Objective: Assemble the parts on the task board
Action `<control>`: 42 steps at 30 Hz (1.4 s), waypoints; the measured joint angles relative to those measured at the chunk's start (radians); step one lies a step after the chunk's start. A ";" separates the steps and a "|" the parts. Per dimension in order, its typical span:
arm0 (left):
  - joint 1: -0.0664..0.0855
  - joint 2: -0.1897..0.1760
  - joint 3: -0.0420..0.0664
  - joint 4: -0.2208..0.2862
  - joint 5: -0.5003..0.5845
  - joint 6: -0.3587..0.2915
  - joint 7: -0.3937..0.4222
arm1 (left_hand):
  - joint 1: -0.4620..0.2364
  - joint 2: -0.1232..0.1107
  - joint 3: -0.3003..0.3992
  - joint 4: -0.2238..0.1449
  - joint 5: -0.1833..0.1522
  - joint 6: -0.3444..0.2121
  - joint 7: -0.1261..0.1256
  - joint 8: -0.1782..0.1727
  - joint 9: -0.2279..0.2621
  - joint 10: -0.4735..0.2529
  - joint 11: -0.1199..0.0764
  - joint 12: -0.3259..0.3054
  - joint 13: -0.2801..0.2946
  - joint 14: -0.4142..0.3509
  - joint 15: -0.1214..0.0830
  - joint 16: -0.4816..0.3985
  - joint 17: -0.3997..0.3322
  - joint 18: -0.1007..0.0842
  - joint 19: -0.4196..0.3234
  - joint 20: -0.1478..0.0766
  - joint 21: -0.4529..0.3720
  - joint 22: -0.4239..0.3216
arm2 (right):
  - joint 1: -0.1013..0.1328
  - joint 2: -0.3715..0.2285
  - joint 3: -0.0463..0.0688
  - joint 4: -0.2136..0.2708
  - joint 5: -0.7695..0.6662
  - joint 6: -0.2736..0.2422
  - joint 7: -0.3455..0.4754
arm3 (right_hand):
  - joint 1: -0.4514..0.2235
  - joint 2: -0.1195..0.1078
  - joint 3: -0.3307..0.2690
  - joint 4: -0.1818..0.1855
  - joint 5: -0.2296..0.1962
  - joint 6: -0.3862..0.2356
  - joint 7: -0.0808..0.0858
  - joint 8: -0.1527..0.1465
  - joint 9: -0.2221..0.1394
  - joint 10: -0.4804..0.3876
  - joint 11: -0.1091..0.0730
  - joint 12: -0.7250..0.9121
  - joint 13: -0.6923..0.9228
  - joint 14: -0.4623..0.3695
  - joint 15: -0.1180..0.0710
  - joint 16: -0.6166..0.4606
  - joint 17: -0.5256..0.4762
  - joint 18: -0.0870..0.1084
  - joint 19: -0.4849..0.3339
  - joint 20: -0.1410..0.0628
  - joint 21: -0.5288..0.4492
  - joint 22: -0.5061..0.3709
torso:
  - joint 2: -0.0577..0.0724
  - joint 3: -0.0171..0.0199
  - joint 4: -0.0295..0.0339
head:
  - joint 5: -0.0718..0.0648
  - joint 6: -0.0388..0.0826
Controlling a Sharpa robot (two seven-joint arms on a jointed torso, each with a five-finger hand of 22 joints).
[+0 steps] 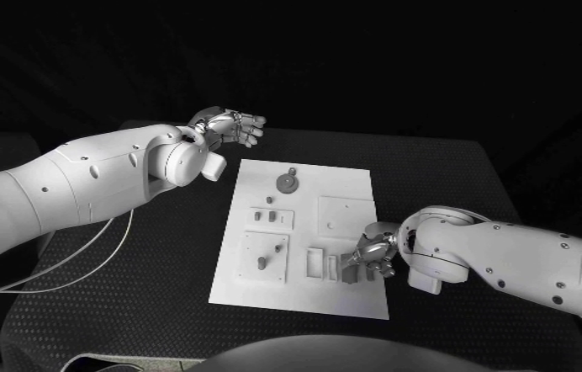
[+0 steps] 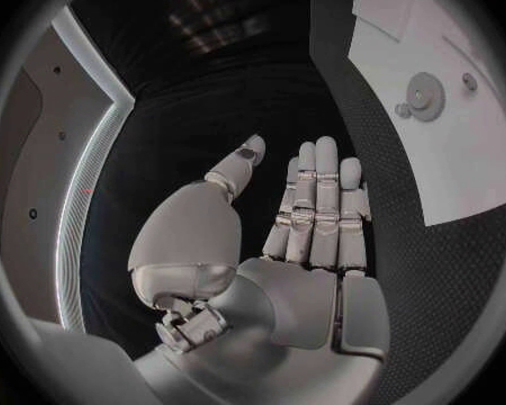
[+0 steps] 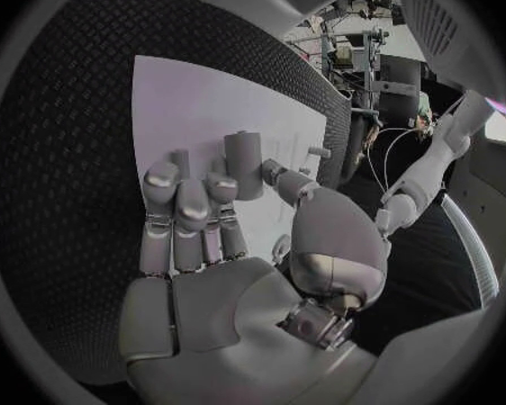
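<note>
Head view: the task board [image 1: 304, 236] lies mid-counter [image 1: 145, 305], several parts seated, while the right hand [image 1: 373, 258] works at its 4 o'clock corner. Left wrist view: the left hand [image 2: 303, 243] hovers off-board, fingers straight, holding nothing. Right wrist view: the right hand's fingers touch an upright grey part [image 3: 243, 164]; whether it is gripped I cannot tell, so assembly looks unfinished.

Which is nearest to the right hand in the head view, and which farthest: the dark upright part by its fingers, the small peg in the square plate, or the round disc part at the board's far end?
1. Dark upright part, right beside the right hand, near end of the task board.
2. Small peg, near left area of the board.
3. Round disc part, far end, closer to the left hand.
</note>
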 measured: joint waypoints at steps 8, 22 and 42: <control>0.000 0.003 0.000 -0.003 0.000 0.000 -0.002 | 0.000 0.000 0.002 0.002 0.000 0.000 0.000 0.000 0.000 0.000 0.000 0.000 0.000 0.000 0.000 -0.002 0.001 0.000 0.000 0.000 0.000 0.001 | 0.039 0.004 0.002 0.002 0.043 -0.003 -0.011 | -0.004 0.004 0.000 0.000 0.000 0.003 -0.003 0.003 0.001 0.003 0.003 0.000 -0.002 0.004 0.003 0.000 0.005 0.000 0.001 0.001 0.004 0.000 | 0.000 0.0000 -0.0001 | 0.001 0.012; 0.000 0.003 0.000 -0.002 0.000 0.002 -0.007 | 0.000 0.000 0.003 0.003 0.000 -0.004 0.004 0.000 -0.001 0.000 0.000 0.000 0.000 0.000 0.000 -0.004 0.002 0.000 0.000 0.000 0.000 0.002 | 0.045 0.056 0.001 -0.005 0.124 0.001 -0.023 | -0.017 0.001 -0.005 -0.005 -0.001 0.003 -0.003 0.003 0.006 0.003 0.003 -0.001 -0.004 0.006 0.001 -0.005 0.006 0.000 0.001 0.001 0.004 0.000 | 0.001 0.0000 0.0003 | 0.002 0.011; 0.001 0.004 0.000 0.000 -0.001 0.008 -0.012 | 0.000 0.000 0.003 0.003 0.000 -0.004 0.003 0.004 -0.002 0.000 0.000 0.000 0.000 0.000 0.000 -0.008 0.003 0.000 0.000 0.000 -0.004 0.003 | 0.045 0.127 -0.003 -0.059 0.143 0.014 -0.020 | -0.052 -0.007 0.033 -0.081 0.005 0.008 -0.004 0.002 0.003 0.005 0.005 -0.001 -0.005 0.010 0.001 -0.009 0.017 0.000 0.001 0.004 0.012 0.000 | 0.002 0.0012 0.0015 | 0.010 0.000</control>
